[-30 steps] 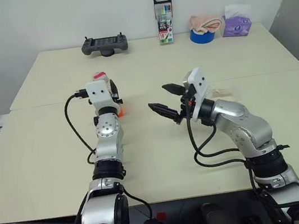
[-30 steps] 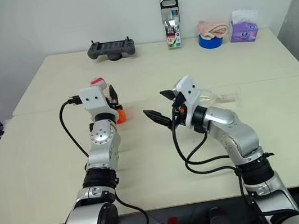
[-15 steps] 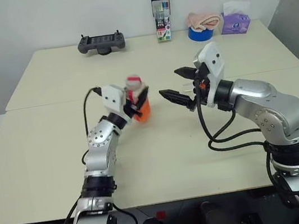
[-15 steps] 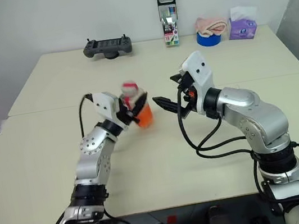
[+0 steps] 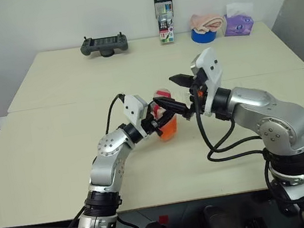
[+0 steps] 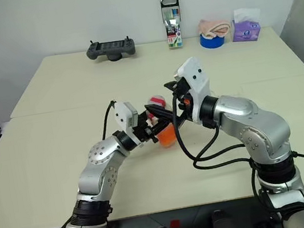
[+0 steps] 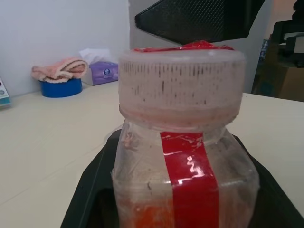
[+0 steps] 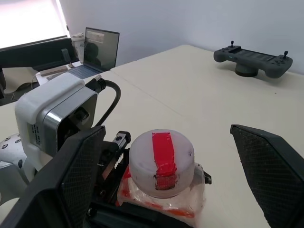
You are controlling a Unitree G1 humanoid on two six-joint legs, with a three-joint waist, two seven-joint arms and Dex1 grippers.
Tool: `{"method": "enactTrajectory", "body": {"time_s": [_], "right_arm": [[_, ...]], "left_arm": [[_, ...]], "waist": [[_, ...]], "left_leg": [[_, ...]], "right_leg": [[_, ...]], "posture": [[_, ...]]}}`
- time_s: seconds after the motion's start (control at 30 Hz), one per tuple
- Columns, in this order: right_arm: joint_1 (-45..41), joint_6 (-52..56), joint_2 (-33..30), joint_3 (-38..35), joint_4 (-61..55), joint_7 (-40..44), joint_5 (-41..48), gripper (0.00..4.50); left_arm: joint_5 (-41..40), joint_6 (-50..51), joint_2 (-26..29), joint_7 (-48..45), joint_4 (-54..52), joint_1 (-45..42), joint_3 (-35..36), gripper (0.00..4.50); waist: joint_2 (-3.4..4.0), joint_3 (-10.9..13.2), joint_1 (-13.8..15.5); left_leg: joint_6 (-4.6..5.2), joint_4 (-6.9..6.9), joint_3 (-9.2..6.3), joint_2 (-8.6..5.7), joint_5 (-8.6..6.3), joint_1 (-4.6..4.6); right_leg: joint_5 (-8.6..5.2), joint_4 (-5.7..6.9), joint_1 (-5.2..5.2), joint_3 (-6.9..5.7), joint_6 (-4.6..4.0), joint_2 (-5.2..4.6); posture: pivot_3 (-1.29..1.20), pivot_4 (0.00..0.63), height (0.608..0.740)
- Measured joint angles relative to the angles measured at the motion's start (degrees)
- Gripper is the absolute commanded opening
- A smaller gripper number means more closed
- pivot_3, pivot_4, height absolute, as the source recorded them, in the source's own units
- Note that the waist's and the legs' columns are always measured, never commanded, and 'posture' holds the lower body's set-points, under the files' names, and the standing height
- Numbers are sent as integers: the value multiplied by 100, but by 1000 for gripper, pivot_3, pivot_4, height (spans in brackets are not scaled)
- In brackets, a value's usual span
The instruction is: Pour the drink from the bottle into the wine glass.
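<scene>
Fig.: my left end effector (image 5: 155, 124) pinches the bottle (image 5: 166, 119) upright above the tabletop (image 5: 42, 149), right end effector (image 5: 177, 94) spread astride its cap (image 8: 162, 160); thin plastic, light, prob. squashy, so I'd hold the body low.

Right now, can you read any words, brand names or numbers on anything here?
None can be read.
Marker pack: its print is too small.
Tissue box: its markings are too small.
Bottle: plain red label strip, no lettering.
Laptop screen: blurred.
</scene>
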Motion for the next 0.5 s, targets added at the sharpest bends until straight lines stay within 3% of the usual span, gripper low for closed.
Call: {"method": "enactTrajectory", "body": {"time_s": [0.4, 0.5], "right_arm": [[190, 10, -34, 396, 0, -144, -205, 4500], [153, 10, 36, 404, 0, -188, -207, 4100]], "left_arm": [[33, 1, -118, 20, -14, 121, -46, 1923], [36, 4, -99, 22, -15, 216, -46, 1923]], "waist": [[0, 0, -3], [0, 0, -1]], "left_leg": [[0, 4, 2, 0, 0, 4], [0, 8, -2, 0, 0, 7]], "right_leg": [[0, 16, -1, 2, 0, 0], [0, 28, -3, -1, 0, 0]], "posture": [[0, 150, 740], [0, 150, 740]]}}
